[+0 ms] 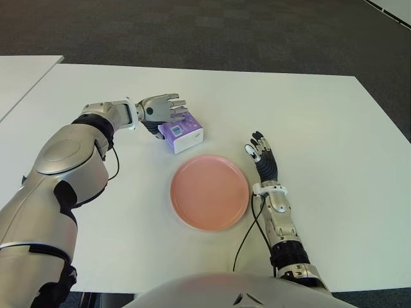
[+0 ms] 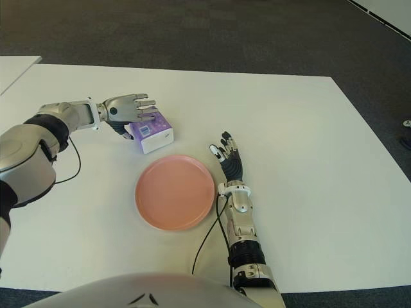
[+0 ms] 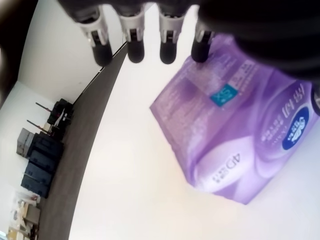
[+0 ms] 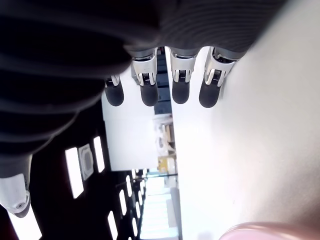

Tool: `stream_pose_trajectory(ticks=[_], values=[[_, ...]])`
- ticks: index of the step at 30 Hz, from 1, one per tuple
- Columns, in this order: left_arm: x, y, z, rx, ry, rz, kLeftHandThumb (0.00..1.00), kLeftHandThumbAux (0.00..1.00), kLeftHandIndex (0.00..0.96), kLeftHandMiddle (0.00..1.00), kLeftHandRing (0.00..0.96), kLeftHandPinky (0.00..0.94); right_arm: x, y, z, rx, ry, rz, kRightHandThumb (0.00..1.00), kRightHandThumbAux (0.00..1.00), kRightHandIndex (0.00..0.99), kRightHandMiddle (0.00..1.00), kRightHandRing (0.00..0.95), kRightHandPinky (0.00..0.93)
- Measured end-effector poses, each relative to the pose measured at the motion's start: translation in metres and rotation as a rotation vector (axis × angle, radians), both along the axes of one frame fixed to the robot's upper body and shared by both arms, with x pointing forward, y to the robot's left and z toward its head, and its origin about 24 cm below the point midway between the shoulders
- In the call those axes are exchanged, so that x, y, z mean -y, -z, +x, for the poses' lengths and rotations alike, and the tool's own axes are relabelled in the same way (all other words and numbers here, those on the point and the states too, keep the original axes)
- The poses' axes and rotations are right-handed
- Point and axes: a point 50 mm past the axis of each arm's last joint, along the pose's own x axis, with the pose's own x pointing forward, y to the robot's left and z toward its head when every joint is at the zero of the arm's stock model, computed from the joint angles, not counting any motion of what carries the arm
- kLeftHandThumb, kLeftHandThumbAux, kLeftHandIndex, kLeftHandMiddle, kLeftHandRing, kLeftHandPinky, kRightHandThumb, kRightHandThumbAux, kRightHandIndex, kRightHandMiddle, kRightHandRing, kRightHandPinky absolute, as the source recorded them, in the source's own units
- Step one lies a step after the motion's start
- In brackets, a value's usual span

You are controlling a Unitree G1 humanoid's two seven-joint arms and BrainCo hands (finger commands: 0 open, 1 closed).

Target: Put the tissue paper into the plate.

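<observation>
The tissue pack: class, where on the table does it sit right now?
In the eye views the purple tissue pack lies on the white table, just beyond the pink plate on its left, with the left robot hand open over it.

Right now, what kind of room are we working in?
Probably an office or lab: plain white table pushed beside another, dark carpet floor. The left robot hand is at the tissue pack, beside the pink plate.
</observation>
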Motion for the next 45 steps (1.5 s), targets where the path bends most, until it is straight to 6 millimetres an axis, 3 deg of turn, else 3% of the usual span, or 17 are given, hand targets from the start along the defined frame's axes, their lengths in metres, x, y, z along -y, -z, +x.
stream_pose_trajectory(ticks=[33,45], values=[[0.004,0.003,0.001,-0.002,-0.002,0.017,0.486,0.185,0.0,0.0,0.0,0.0,-0.001,0.0,0.0,0.002,0.003,0.003,0.498,0.532,0.0,0.0,0.0,0.021],[0.012,0.008,-0.001,-0.021,-0.008,-0.052,0.47,0.177,0.0,0.0,0.0,0.0,-0.001,0.0,0.0,0.002,0.004,0.002,0.501,0.525,0.001,0.001,0.0,0.028]])
